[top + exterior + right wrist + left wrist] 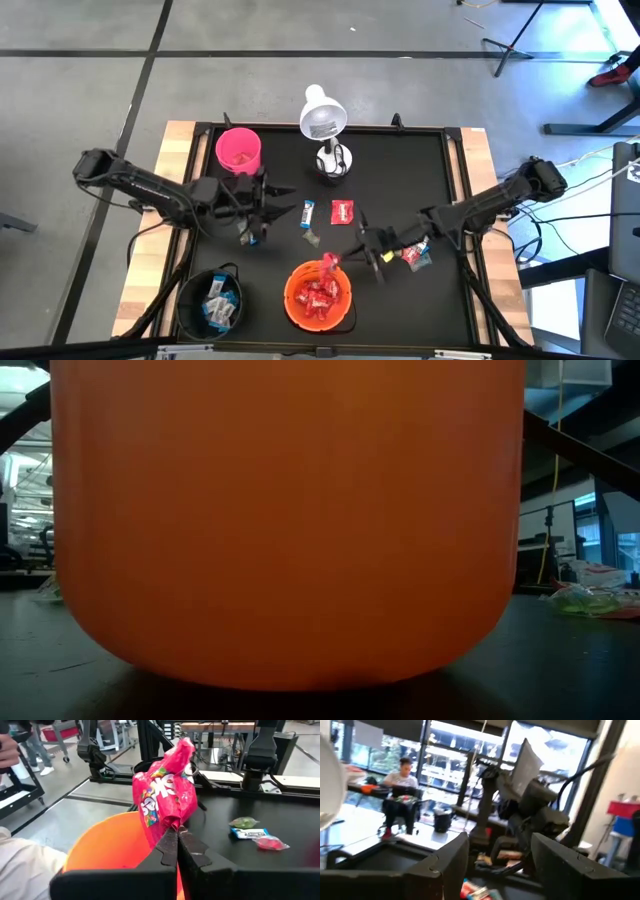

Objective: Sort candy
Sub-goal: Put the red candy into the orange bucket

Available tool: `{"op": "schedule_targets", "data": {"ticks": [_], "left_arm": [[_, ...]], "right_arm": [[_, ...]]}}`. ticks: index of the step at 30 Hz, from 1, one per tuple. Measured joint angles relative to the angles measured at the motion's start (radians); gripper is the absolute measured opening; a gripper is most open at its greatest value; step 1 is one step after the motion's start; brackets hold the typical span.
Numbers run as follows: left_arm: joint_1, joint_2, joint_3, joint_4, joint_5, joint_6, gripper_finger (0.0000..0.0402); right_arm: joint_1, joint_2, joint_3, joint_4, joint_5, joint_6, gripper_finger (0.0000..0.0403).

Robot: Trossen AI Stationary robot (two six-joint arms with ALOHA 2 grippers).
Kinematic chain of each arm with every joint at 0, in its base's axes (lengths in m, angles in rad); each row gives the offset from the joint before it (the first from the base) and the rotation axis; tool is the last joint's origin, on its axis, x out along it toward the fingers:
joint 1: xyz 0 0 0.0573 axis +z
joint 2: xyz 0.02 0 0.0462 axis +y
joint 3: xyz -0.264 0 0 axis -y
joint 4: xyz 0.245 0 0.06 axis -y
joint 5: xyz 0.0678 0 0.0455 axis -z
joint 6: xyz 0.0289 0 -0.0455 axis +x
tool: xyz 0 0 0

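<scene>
Right wrist view: a red candy packet point(167, 795) is pinched upright in the closed right end effector point(176, 842), directly over the orange bowl point(107, 845) near the worktop's front edge. Left end effector point(252, 215), fully spread and empty, is held farther off.

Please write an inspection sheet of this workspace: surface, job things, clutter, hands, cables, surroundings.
Surface: black mat on a wooden table.
Job's things: orange bowl holds red candy; black bowl holds blue-and-white candy; loose candy lies mid-mat.
Clutter: pink cup, white desk lamp.
Hands: right hand shut on a red candy packet above the orange bowl; left hand open, empty, near the loose candy.
Cables: cables lie on the floor to the right of the table.
Surroundings: a seated person, stands, windows.
</scene>
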Motion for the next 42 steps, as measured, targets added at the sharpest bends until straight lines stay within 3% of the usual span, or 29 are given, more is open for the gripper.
{"op": "schedule_targets", "data": {"ticks": [10, 26, 37, 42], "left_arm": [[-0.091, 0.000, 0.000, 0.078, -0.040, 0.026, 0.0205], [-0.093, 0.004, 0.000, 0.046, -0.043, 0.033, 0.0204], [-0.093, 0.004, 0.000, 0.026, -0.043, 0.033, 0.0204], [-0.094, 0.004, 0.000, -0.004, -0.042, 0.033, 0.0204]], "right_arm": [[0.079, 0.000, 0.000, 0.045, 0.097, 0.060, 0.0000], [0.076, 0.101, -0.001, 0.041, 0.055, 0.113, 0.0007], [0.076, 0.097, -0.001, 0.040, 0.046, 0.132, 0.0128], [0.063, 0.028, 0.000, -0.079, 0.187, 0.099, 0.0160]]}}
